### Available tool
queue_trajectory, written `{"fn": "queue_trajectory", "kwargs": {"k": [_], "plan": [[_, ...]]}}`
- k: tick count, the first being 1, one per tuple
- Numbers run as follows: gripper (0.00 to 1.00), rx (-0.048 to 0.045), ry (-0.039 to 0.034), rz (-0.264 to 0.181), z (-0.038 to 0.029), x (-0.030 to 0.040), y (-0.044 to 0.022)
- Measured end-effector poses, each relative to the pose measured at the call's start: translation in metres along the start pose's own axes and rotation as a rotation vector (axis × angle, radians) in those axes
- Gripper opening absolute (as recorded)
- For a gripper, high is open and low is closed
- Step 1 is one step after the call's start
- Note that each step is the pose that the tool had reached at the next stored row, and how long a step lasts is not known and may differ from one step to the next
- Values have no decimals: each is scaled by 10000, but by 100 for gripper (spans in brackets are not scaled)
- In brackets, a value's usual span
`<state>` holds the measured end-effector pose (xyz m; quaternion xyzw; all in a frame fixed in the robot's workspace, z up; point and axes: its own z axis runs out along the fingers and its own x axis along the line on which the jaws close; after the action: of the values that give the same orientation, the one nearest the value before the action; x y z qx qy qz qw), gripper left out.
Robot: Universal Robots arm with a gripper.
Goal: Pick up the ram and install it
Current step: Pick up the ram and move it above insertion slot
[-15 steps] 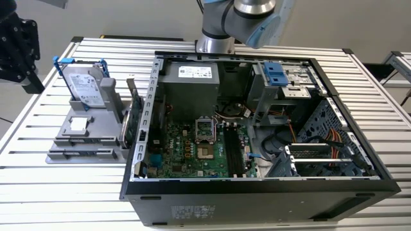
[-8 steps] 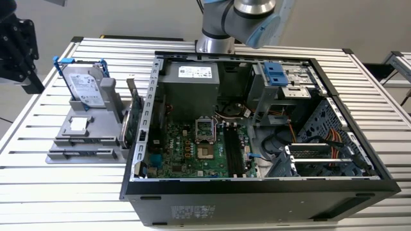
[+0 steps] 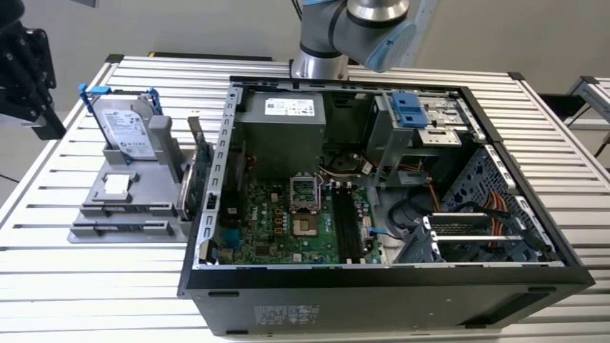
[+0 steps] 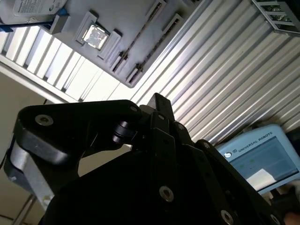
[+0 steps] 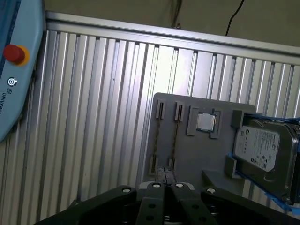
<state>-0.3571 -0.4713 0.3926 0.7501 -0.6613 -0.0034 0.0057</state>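
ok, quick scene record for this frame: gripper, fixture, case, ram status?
gripper: shut, nothing between the fingertips, pointed toward the fixture, apart from it
fixture: grey tray on the slatted table, on the exterior view's left of the PC case
on fixture: hard drive with blue rails, processor chip
ram: likely the thin dark edge in a narrow fixture slot; not gripped
PC case: open, motherboard exposed; memory slots, fill unclear

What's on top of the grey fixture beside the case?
Hard drive with blue rails, a silver chip, and what looks like ram on edge. The end effector hides part of the fixture.
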Motion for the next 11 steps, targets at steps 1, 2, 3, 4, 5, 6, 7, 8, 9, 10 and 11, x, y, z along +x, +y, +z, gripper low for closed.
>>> {"fn": "queue_trajectory", "kwargs": {"k": [1, 2, 3, 4, 5, 6, 7, 8, 9, 10, 11], "plan": [[0, 0, 0, -4, 0, 0, 0], [0, 0, 0, -8, 0, 0, 0], [0, 1, 0, -12, 0, 0, 0], [0, 0, 0, -16, 0, 0, 0], [0, 0, 0, -19, 0, 0, 0], [0, 0, 0, -23, 0, 0, 0], [0, 0, 0, -27, 0, 0, 0], [0, 1, 0, -31, 0, 0, 0], [0, 0, 0, -35, 0, 0, 0], [0, 1, 0, -39, 0, 0, 0], [0, 0, 0, -43, 0, 0, 0]]}}
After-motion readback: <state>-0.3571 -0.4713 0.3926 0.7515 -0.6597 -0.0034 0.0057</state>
